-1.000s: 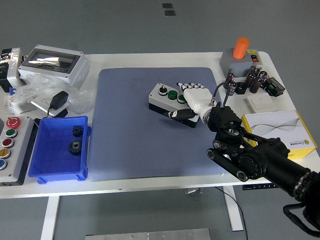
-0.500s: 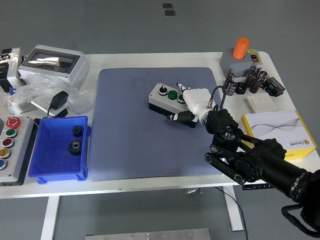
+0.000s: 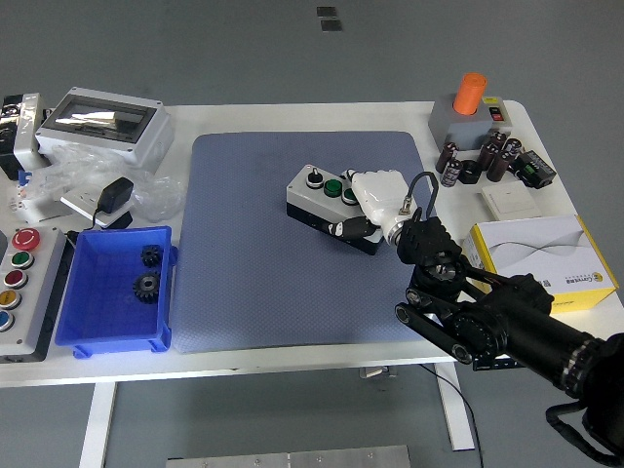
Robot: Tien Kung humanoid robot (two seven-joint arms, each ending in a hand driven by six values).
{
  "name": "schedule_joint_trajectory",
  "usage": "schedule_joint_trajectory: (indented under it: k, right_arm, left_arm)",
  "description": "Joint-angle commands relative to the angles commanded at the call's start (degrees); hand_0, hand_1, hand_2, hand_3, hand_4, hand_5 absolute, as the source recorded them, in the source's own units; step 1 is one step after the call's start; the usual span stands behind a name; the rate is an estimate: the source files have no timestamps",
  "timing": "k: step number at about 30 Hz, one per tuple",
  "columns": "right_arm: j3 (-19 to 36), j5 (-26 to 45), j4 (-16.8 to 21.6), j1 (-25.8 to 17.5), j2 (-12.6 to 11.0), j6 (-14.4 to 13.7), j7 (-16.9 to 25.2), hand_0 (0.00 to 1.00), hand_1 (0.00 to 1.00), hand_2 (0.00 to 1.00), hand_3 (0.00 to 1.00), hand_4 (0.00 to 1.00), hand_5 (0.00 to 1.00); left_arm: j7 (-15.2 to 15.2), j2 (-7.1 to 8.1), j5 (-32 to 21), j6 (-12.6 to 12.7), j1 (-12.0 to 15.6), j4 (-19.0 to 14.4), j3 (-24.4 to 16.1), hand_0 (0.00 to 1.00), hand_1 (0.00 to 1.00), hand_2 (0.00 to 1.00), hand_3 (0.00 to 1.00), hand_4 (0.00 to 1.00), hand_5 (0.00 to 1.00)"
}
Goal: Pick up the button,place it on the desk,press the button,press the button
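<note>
The button box (image 3: 317, 198) is a white and black box with a black knob and a green button on top. It lies on the blue-grey mat (image 3: 244, 253) near the middle of the table. My right hand (image 3: 372, 200) is white and lies over the box's right end, fingers curled down over its top and thumb against its near side. The hand hides the box's right part. My left hand is out of view.
A blue bin (image 3: 115, 289) with two black gears stands at the front left. A panel of coloured buttons (image 3: 18, 283) lies at the left edge. A grey enclosure (image 3: 102, 122) stands at the back left. An orange-topped grey box (image 3: 468, 112), capacitors (image 3: 483, 156) and a white-and-yellow carton (image 3: 541, 253) are at the right.
My right hand's fingers have gone from spread flat over the box to curled down on its right end. The arm has shifted slightly left, and the box has shifted a little left with it.
</note>
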Motion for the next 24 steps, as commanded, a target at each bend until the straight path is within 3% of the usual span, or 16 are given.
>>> schedule_joint_trajectory:
  k: [1,2,7,8,10,18,24]
  right_arm:
    - [0.10,0.01,0.12,-0.05,-0.05,-0.44,0.39,0.065,0.364,0.438,0.555,0.770,0.176]
    - [0.33,0.00,0.44,-0.14,-0.17,-1.10,1.00,0.055,0.334,0.391,0.398,0.744,0.189]
    - [1.61,0.50,3.72,-0.86,-1.62,-3.79,4.62,0.055,0.334,0.391,0.398,0.744,0.189]
    - [1.76,1.12,4.91,-1.15,-2.34,-4.21,5.83,0.043,0.322,0.366,0.332,0.712,0.193]
    - [1.69,2.45,7.27,-1.69,-3.83,-4.75,8.19,0.043,0.322,0.366,0.332,0.712,0.193]
    - [-3.07,2.48,16.71,-3.05,-9.18,-3.79,18.94,0.031,0.304,0.329,0.294,0.686,0.201]
    - [-5.07,0.45,17.09,-3.73,-9.83,-3.34,23.98,0.064,0.310,0.324,0.285,0.663,0.207]
  left_arm:
    - [0.08,0.00,-0.10,0.10,0.03,0.00,0.08,0.736,0.740,0.654,0.697,0.929,0.354]
    - [0.22,0.00,-0.20,0.24,0.06,0.00,0.16,0.736,0.741,0.654,0.697,0.930,0.353]
    - [0.41,-0.08,-0.62,0.66,0.28,0.00,0.34,0.736,0.741,0.654,0.697,0.930,0.353]
    - [0.41,-0.13,-0.73,0.73,0.37,0.00,0.35,0.736,0.740,0.654,0.696,0.928,0.349]
    - [0.39,-0.21,-0.89,0.82,0.53,0.00,0.37,0.736,0.740,0.654,0.696,0.928,0.349]
    - [0.30,-0.45,-0.88,1.00,0.85,0.00,0.13,0.736,0.741,0.655,0.696,0.926,0.350]
    - [0.15,-0.55,-0.94,0.94,0.78,0.00,0.26,0.736,0.741,0.655,0.696,0.927,0.350]
